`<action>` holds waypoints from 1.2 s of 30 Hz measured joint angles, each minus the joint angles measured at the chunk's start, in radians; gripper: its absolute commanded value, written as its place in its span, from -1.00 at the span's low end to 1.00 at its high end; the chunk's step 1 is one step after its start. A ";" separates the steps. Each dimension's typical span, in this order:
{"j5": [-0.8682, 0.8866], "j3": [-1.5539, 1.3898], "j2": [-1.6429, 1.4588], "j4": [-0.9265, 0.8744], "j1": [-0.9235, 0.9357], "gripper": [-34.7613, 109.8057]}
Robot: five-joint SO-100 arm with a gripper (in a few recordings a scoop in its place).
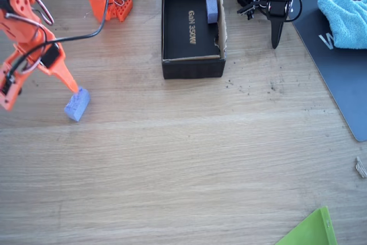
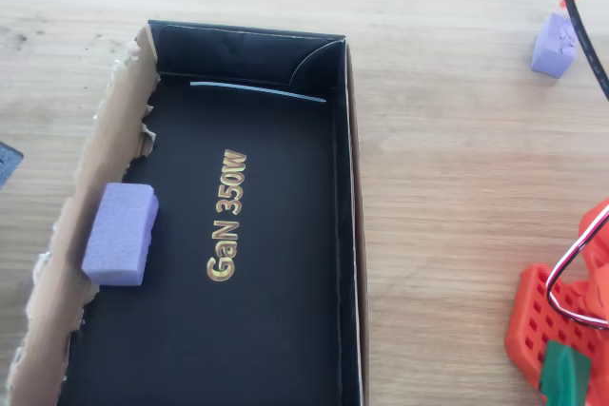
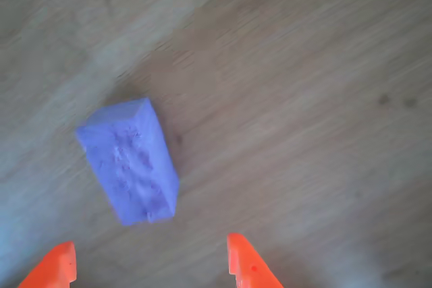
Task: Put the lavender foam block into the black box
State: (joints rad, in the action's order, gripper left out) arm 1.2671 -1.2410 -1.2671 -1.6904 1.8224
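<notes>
The lavender foam block (image 1: 77, 105) lies on the wooden table at the left of the fixed view, far from the black box (image 1: 192, 64). My orange gripper (image 1: 71, 88) hovers right at its upper edge. In the wrist view the lavender foam block (image 3: 131, 161) lies tilted on the wood just ahead of my gripper (image 3: 148, 268). The orange fingertips (image 3: 246, 264) stand wide apart, open, with nothing between them. The overhead view shows the black box (image 2: 347, 235) with gold "GaN 350W" lettering and the lavender foam block (image 2: 553, 45) outside it at the left.
A paler lavender block (image 2: 121, 233) lies inside the box against its torn brown wall. A dark mat (image 1: 338, 67) with a blue cloth (image 1: 347, 18) on it covers the right side. A green sheet corner (image 1: 312, 230) pokes in at the bottom.
</notes>
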 measured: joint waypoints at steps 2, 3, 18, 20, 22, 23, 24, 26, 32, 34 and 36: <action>-0.005 -0.002 0.006 0.002 0.005 -0.10; -0.006 -0.002 0.003 0.003 0.005 -0.10; 0.008 0.000 0.091 0.080 -0.046 -0.10; 0.008 0.000 0.101 0.097 -0.046 -0.10; 0.008 0.000 0.120 0.107 -0.040 -0.10; 0.006 -0.002 0.127 0.106 -0.038 -0.10; 0.005 -0.002 0.129 0.107 -0.037 -0.10; 0.008 0.000 0.140 0.132 -0.035 -0.10; -0.002 -0.002 0.163 0.141 -0.040 -0.13; -0.003 0.000 0.176 0.163 -0.037 -0.17; -0.005 -0.002 0.181 0.160 -0.037 -0.21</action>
State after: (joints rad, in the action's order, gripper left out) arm 1.2625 -1.2425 -1.0861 -1.5309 1.7856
